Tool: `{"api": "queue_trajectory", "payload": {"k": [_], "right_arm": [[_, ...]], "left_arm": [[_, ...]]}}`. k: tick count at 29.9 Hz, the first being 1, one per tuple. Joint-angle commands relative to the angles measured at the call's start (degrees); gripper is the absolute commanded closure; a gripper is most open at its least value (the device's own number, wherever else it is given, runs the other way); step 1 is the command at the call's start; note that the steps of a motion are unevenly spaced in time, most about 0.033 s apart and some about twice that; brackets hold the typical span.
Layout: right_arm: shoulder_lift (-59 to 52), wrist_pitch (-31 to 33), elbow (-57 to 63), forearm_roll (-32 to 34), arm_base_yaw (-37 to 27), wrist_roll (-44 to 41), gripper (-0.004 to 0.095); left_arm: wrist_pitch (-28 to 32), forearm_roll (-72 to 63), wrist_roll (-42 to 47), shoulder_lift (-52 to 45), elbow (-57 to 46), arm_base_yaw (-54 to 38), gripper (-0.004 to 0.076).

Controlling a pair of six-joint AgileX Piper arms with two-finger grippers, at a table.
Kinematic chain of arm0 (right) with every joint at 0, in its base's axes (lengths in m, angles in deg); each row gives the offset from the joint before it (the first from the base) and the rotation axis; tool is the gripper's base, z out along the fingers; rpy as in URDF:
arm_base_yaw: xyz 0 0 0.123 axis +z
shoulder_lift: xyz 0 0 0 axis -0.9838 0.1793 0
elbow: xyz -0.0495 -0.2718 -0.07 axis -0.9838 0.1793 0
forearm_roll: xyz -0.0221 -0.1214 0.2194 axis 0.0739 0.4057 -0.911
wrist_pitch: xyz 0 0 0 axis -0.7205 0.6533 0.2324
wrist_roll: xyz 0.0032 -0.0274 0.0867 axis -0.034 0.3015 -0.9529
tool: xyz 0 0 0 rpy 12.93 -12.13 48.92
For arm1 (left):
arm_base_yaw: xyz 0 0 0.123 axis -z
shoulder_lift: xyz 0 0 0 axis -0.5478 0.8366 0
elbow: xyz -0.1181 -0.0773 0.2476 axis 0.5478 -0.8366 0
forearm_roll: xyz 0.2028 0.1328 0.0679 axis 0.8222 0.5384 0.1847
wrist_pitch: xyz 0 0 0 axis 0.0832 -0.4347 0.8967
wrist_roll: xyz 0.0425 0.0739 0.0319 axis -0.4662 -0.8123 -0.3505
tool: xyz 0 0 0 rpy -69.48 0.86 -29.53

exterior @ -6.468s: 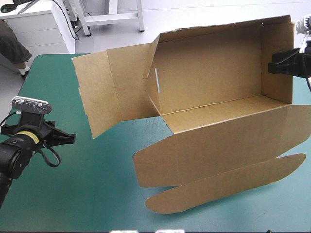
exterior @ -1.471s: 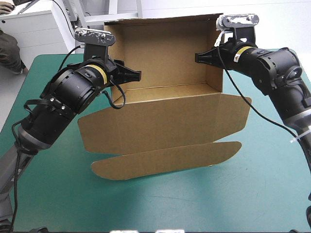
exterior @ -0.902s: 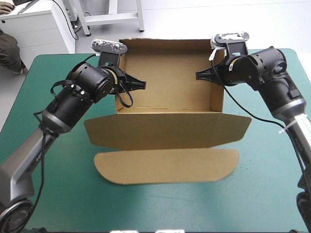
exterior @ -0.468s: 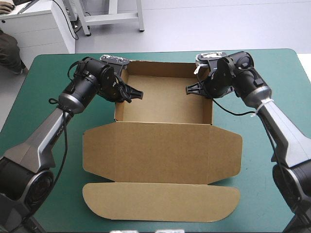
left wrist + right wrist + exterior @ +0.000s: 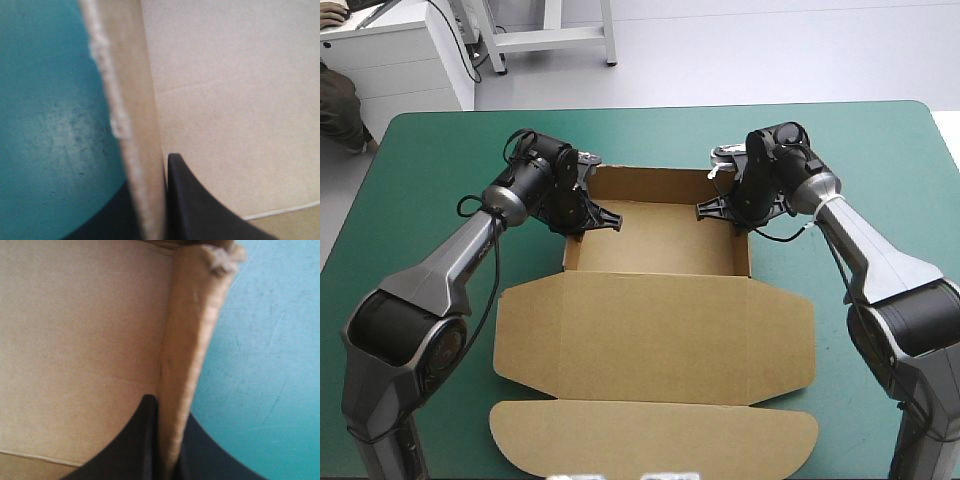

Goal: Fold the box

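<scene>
**Now both end effectors are clamped on the tray's side walls**

Evidently the box sits mid-surface as an open tray, its lid lying flat toward the near edge of the teal-green surface. The left end effector is clenched on the tray's left wall, the right end effector on its right wall.

I judge the brown board light and stiff across a panel but ready to hinge at its creases. Its raw edges look soft, so a wall is best pinched near the rim with modest force.

Only the high view shows the whole layout, including the rounded flap. Only the wrist views show the grip: one black finger inside the left wall and the other outside, and likewise on the right wall.
</scene>
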Motion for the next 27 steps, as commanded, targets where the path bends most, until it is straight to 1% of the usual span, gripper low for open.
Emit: {"api": "queue_trajectory", "payload": {"k": [1,3,6,8,9,10,13,15,16,17,21,27], "right_arm": [[-2.1,1.4,-1.4,-4.5,0.4,4.0,0.0928],[-1.7,1.4,-1.4,-5.3,0.4,4.0,0.0928],[-1.4,1.4,-1.4,-5.6,0.4,3.0,0.0893],[-1.3,1.4,-1.4,-5.6,0.4,2.6,0.0777],[-1.3,1.4,-1.4,-5.6,0.4,2.5,0.0705],[-1.3,1.4,-1.4,-5.8,0.4,2.5,0.0571],[-1.5,1.4,-1.4,-7.0,0.4,2.5,0.0173],[-1.6,1.4,-1.4,-7.0,0.4,2.0,-0.0001],[-1.6,1.4,-1.4,-7.1,0.4,1.8,-0.0034],[-1.7,1.4,-1.4,-7.3,0.4,1.5,-0.0030],[-2.7,1.4,-1.4,-7.4,0.4,0.9,-0.0023],[-6.4,1.4,-1.4,-5.4,0.4,0.9,-0.0023]], "left_arm": [[-0.4,-3.3,-3.2,-2.2,1.9,0.7,0.0706],[-1.0,-3.3,-3.2,-2.0,1.9,0.7,0.0695],[-1.9,-4.0,-3.2,-2.0,1.9,0.7,0.0630],[-2.4,-4.0,-2.9,-2.0,1.9,0.7,0.0538],[-2.4,-4.0,-2.9,-2.0,1.9,0.7,0.0489],[-2.4,-4.4,-2.9,-2.0,1.9,0.7,0.0421],[-2.4,-5.6,-2.9,-2.1,1.9,0.7,0.0182],[-2.4,-6.2,-2.9,-2.2,1.9,0.7,0.0043],[-2.4,-6.2,-2.6,-2.2,1.9,0.7,0.0003],[-2.4,-6.2,-2.4,-2.3,1.9,0.7,-0.0011],[-2.4,-5.3,-2.4,-3.6,1.9,0.7,-0.0006],[-2.4,-2.2,-2.4,-8.3,1.9,0.7,-0.0006]]}}
